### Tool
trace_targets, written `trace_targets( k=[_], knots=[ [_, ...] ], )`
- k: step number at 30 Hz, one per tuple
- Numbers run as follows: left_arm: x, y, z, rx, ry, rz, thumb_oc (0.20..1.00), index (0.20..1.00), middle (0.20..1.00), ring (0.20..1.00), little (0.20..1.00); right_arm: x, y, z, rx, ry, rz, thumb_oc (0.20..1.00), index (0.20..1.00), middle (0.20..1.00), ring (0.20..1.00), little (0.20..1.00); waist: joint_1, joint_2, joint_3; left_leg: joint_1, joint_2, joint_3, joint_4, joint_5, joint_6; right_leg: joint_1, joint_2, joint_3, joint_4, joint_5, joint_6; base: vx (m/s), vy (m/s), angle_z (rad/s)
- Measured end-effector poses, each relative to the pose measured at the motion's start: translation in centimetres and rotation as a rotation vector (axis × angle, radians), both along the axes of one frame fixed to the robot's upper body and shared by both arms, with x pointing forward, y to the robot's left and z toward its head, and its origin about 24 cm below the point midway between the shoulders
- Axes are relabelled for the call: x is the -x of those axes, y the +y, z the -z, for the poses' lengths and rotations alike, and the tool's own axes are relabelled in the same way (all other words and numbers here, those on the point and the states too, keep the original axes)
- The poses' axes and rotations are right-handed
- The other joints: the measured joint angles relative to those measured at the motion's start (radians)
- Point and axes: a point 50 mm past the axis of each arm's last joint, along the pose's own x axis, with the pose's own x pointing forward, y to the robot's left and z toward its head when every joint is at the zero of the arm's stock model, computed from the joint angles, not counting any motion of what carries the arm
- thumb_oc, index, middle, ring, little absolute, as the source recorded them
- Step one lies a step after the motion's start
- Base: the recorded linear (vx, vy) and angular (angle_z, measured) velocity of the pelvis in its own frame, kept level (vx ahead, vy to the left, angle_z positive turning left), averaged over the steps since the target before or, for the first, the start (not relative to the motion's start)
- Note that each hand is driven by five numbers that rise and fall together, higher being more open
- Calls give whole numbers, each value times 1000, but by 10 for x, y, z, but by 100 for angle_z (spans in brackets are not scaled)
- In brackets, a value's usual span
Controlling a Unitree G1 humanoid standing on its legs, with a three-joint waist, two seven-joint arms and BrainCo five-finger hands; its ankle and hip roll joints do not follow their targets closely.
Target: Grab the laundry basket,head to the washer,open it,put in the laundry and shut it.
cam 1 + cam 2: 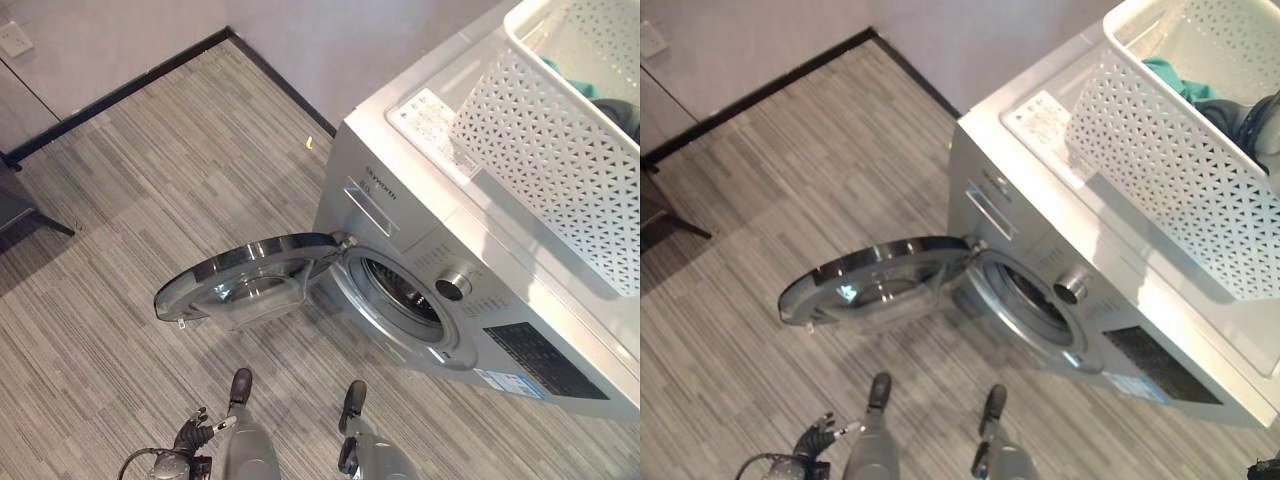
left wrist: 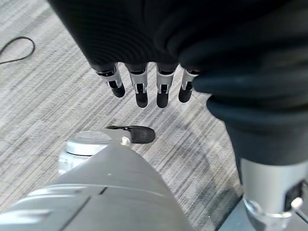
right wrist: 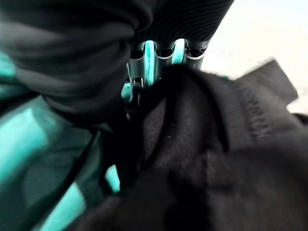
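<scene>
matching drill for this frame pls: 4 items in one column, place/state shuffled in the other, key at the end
Items:
1. washer door
2. laundry basket
3. left hand
4. right hand

Place or state:
A. on top of the washer
B. swung open
C. fingers buried in the black garment beside the teal garment
D. hanging over the floor, holding nothing

Pairs: 1-B, 2-A, 3-D, 4-C

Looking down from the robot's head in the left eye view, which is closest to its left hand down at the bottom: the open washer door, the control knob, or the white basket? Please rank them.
From the left hand, low at the view's lower left:
1. Washer door, swung open just above the hand.
2. Control knob, on the washer's front, off to the right.
3. White basket, on top of the washer at the upper right, farthest.
</scene>
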Motion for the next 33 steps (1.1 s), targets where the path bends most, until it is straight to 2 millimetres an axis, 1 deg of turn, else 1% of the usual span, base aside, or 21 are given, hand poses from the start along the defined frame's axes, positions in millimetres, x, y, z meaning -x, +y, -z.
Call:
trace_targets(
  k=[3,8,9,11,12,14,16,18,20,22,24,28,31,33],
  knots=[
    [-2,1,-1,-5,-6,-2,1000,1000,1000,1000,1000,0,-4,3,-84,-73,4,200,200,200,200,200,-1,0,0,11,-1,3,-1,0,0,7,-1,2,0,0,0,0,2,-1],
    [3,2,1,-14,11,-16,1000,1000,1000,1000,1000,4,-14,2,-348,-279,23,200,200,200,200,200,-5,12,4,63,-2,4,-9,0,1,56,-2,2,0,-2,1,0,0,0],
    [3,2,2,-17,18,-20,1000,1000,1000,1000,1000,4,-17,-1,-381,-331,40,200,200,200,200,200,-6,15,4,72,-3,5,-11,0,1,65,-4,3,-1,-2,2,0,0,0],
    [2,2,2,-23,15,-22,1000,1000,1000,1000,1000,6,-20,-3,-404,-368,54,200,200,200,200,200,-7,16,3,82,-3,5,-11,-1,2,72,-4,4,0,-3,3,21,16,1],
    [1,1,2,-27,13,-26,1000,1000,1000,1000,1000,10,-24,-6,-476,-440,54,200,200,200,200,200,-7,20,1,88,-5,3,-11,0,3,82,-6,3,0,-3,3,0,0,0],
    [3,-4,4,-27,18,-42,1000,1000,1000,1000,1000,13,-26,-8,-522,-510,58,200,200,200,200,200,-7,32,-5,114,-10,3,-12,-3,8,107,-11,4,0,-5,5,13,19,2],
    [6,-7,6,-23,22,-48,1000,1000,1000,1000,1000,15,-24,-13,-574,-584,38,200,200,200,200,200,-9,45,-25,125,-13,4,-12,-5,11,118,-14,3,0,-6,7,0,0,0],
    [8,-7,6,-28,25,-54,1000,1000,1000,1000,1000,15,-20,-16,-598,-625,21,200,200,200,200,200,-16,52,-33,135,-13,4,-12,-6,13,128,-15,4,0,-6,7,7,39,0],
    [12,-9,8,-33,36,-65,1000,1000,1000,1000,1000,14,-10,-18,-627,-679,-14,200,200,200,200,200,-28,60,-43,152,-14,6,-12,-7,15,142,-15,5,-1,-7,9,5,15,-1],
    [12,-12,9,-41,39,-54,1000,1000,1000,1000,1000,14,-5,-18,-635,-709,-34,200,200,200,200,200,-32,68,-65,153,-14,7,-12,-11,21,143,-16,6,-1,-9,10,5,15,-2],
    [13,-17,10,-33,39,-45,1000,1000,1000,1000,1000,15,-4,-17,-635,-732,-36,200,200,200,200,200,-33,73,-85,154,-15,7,-12,-11,22,144,-16,7,-1,-9,10,-2,15,0],
    [13,-19,11,-33,40,-38,1000,1000,1000,1000,1000,16,-5,-17,-645,-772,-21,200,200,200,200,200,-36,74,-89,175,-15,7,-12,-12,24,165,-16,10,-1,-11,11,1,25,-1],
    [12,-21,9,-33,23,-35,1000,1000,1000,1000,1000,19,-5,-24,-672,-842,-14,200,200,200,200,200,-46,74,-93,186,-20,7,-13,-14,27,176,-21,10,-1,-13,14,-12,28,1],
    [6,-22,7,-34,7,-30,1000,1000,1000,1000,1000,22,-3,-31,-681,-895,-24,200,200,200,200,200,-56,74,-96,187,-25,6,-13,-14,27,178,-26,9,0,-12,15,-10,48,1]
  ],
)
